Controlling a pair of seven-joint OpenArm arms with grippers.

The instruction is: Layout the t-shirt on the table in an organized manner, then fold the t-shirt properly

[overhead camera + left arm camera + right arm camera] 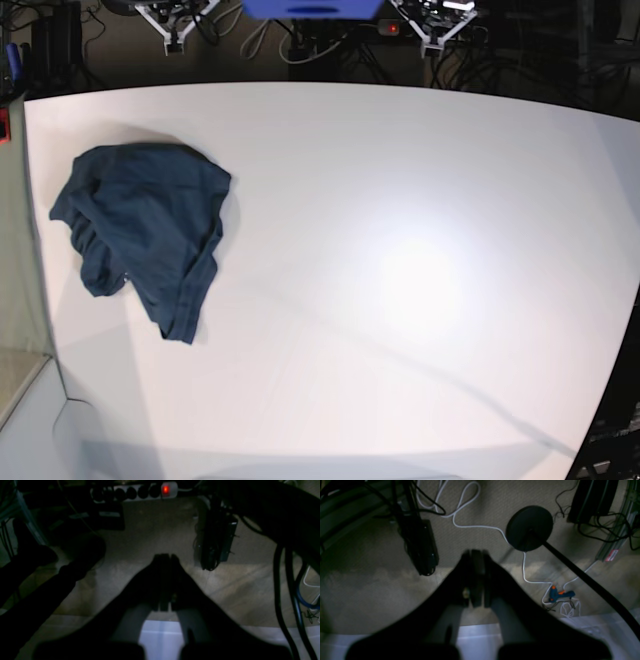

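So the shirt (pixel 140 230) is one dark navy heap, bunched up and nowhere near laid out. It sits on the far left part of the table (pixel 400 290), close to the left edge, with one end trailing toward the near side in a narrow point. Folds and a hem line show, but I can't pick out the sleeves or the neck. The rest of the white tabletop to its right is bare, with a bright glare patch right of centre, so nothing sits beside the shirt.

Both arms show at the top edge of the base view. The right gripper (pixel 477 552) is pressed fully closed on nothing, hanging over the beige floor past the table edge. Below it there's one black box (pixel 422 546) on the left, one round black stand base (pixel 529 528) with its pole running off to the right, one white cable (pixel 480 526) looping across, and one small blue and orange glue gun (pixel 560 595).

The left gripper (pixel 165 556) is the same deal: jaws squeezed together, empty, over a dim floor. One power strip (pixel 140 491) with a lit red switch lies at the far side, one black box (pixel 217 542) is to the right of the gripper, and a bunch of dark cables (pixel 287 580) hang down the right edge.
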